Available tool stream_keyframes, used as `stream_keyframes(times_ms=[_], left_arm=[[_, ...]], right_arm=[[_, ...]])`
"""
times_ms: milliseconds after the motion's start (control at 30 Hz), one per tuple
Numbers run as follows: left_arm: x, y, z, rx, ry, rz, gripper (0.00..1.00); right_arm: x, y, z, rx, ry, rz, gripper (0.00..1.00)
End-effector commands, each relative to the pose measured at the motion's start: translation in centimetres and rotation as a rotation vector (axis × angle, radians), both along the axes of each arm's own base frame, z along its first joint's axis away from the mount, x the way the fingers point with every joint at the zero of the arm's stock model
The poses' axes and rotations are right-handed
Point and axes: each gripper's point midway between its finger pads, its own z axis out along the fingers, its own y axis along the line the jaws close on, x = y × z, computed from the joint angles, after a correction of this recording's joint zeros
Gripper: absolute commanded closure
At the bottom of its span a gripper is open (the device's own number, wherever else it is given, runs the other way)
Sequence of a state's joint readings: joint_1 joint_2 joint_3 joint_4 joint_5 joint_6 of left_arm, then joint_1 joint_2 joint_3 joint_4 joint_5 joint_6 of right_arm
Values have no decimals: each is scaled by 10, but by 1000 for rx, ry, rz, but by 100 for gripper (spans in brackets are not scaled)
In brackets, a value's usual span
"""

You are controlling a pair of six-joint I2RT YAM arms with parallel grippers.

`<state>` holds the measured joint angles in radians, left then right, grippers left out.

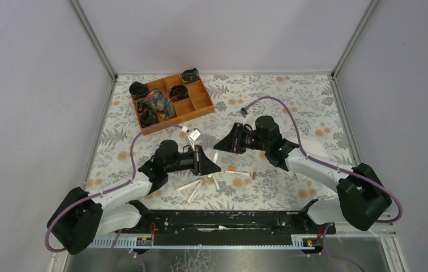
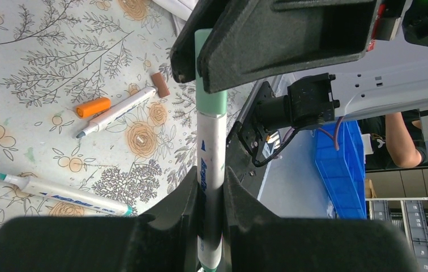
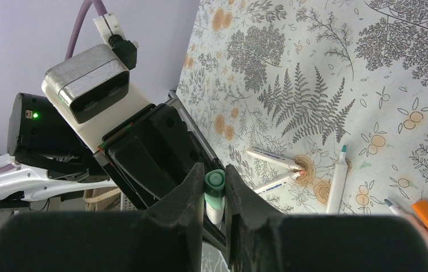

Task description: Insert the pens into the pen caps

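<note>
Above the table my left gripper [image 2: 210, 190] is shut on a white pen [image 2: 212, 153]. The pen's far end sits in a green pen cap [image 2: 209, 90], and my right gripper [image 3: 214, 182] is shut on that green pen cap [image 3: 214, 184]. In the top view the left gripper [image 1: 209, 164] and the right gripper [image 1: 223, 145] are apart, with the pen spanning the gap between their tips. Several loose pens [image 1: 193, 188] lie on the cloth below them, one tipped in teal [image 2: 59, 192]. An orange cap [image 2: 93, 106] and a brown cap [image 2: 159, 85] lie beside another pen [image 2: 118, 111].
An orange compartment tray [image 1: 201, 109] with dark objects stands at the back left. The flowered cloth [image 1: 291, 96] covers the table between grey walls. A black rail [image 1: 217, 221] runs along the near edge between the arm bases.
</note>
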<state>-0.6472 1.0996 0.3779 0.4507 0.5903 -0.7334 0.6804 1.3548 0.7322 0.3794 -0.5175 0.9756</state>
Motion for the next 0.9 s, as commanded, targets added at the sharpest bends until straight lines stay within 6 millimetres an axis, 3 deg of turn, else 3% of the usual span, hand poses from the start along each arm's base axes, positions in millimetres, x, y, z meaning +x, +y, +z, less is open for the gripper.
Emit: stream_keyframes(times_ms=[0,333,867], left_arm=[[42,2,57,-142,-198,148,100],[46,3,53,-99,-202,152,100],[49,-6,45,60,-277,53,100]], right_arm=[[-89,6,16,70,101,376,100],[-99,-1,3,-26,114,401,100],[-100,8,-9,-79,186,361,100]])
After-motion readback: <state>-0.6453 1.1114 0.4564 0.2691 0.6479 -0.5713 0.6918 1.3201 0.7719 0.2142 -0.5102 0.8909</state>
